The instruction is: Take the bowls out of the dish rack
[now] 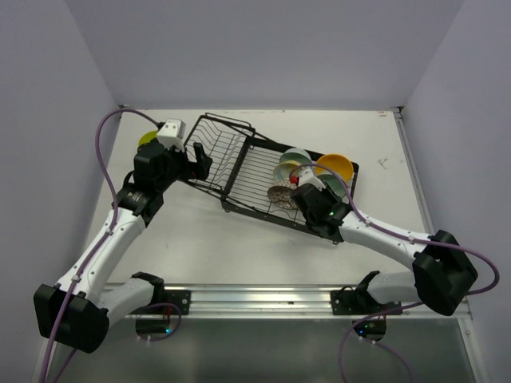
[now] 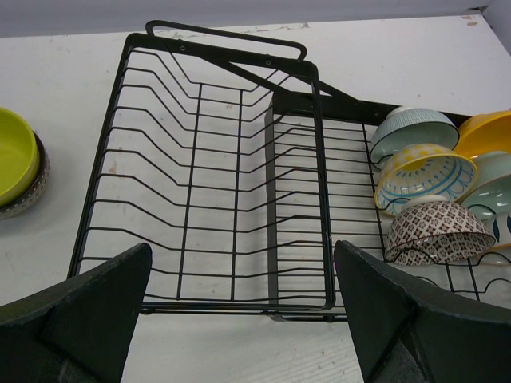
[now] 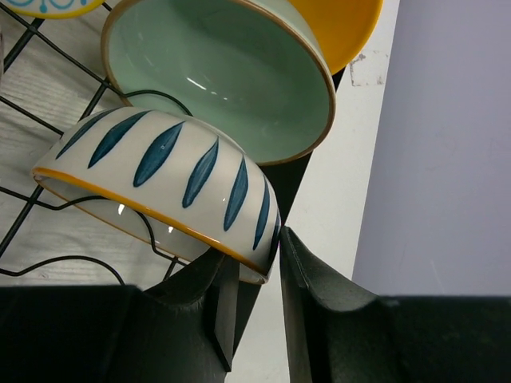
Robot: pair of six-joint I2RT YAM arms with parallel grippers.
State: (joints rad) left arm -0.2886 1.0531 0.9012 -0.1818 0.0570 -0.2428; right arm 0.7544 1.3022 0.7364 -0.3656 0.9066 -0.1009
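Note:
The black wire dish rack lies at mid table, its basket section on the left. Bowls stand on edge in the flat right section: a ribbed teal one, a yellow and blue one, a brown-patterned one, an orange-yellow one and a pale teal one. My right gripper is closing on the rim of a white bowl with blue leaf stripes. My left gripper is open and empty at the basket section's near edge. A yellow-green bowl sits nested in a dark patterned bowl on the table.
The nested bowls stand left of the rack near the back left corner. The table's right edge and the side wall are close beside the right gripper. The right arm reaches in from the front right.

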